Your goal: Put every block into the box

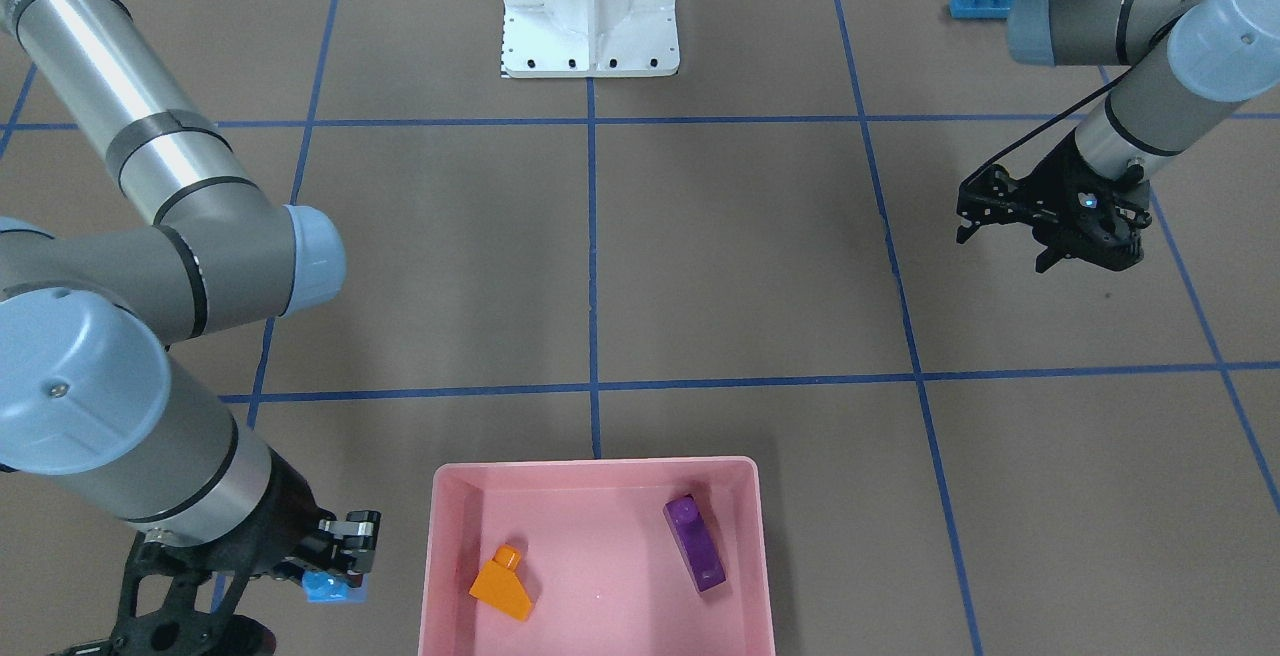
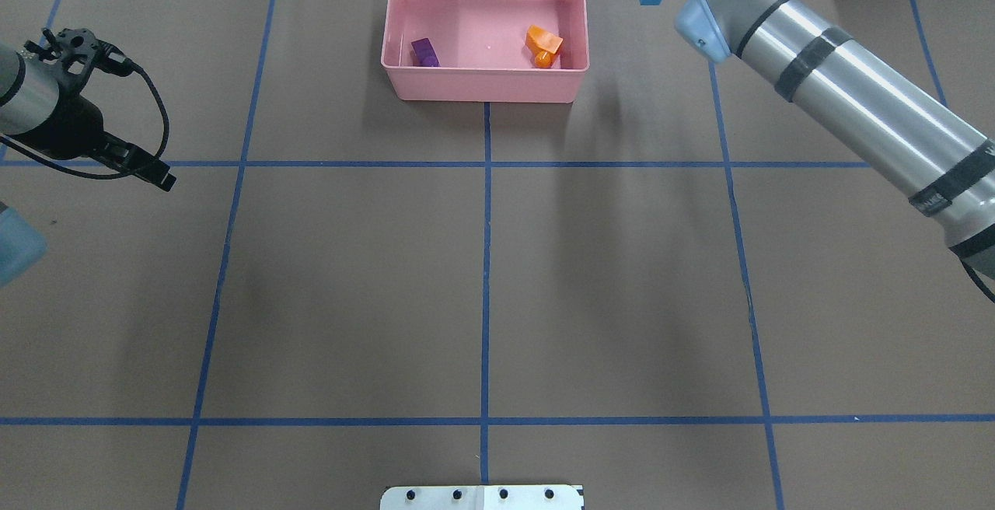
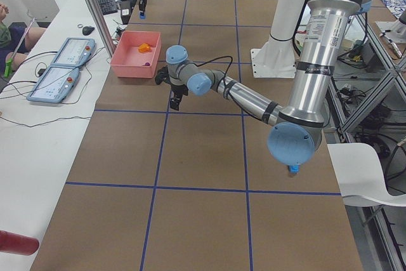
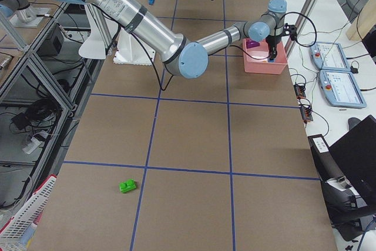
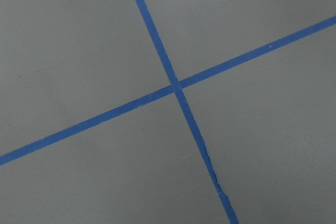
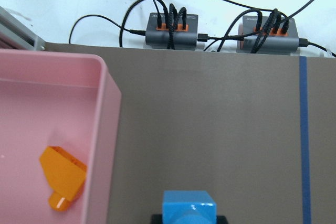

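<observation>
The right hand [image 1: 338, 576] is closed on the small blue cube [image 6: 189, 209], holding it just outside the pink box [image 1: 595, 463], beside one of the short walls. Inside the box, the orange sloped brick [image 1: 503, 584] and the tall purple brick [image 1: 697, 541] lie on their sides, apart from each other. The left hand [image 1: 1005, 248] hangs well away from the box, its jaws spread and holding nothing. The long blue brick [image 1: 982, 2] and the small green brick [image 4: 127, 186] both sit on the brown surface [image 2: 482, 277], far from the box.

text: none legible | left arm label [image 3: 315, 25]: print too small (a blurred sticker)
</observation>
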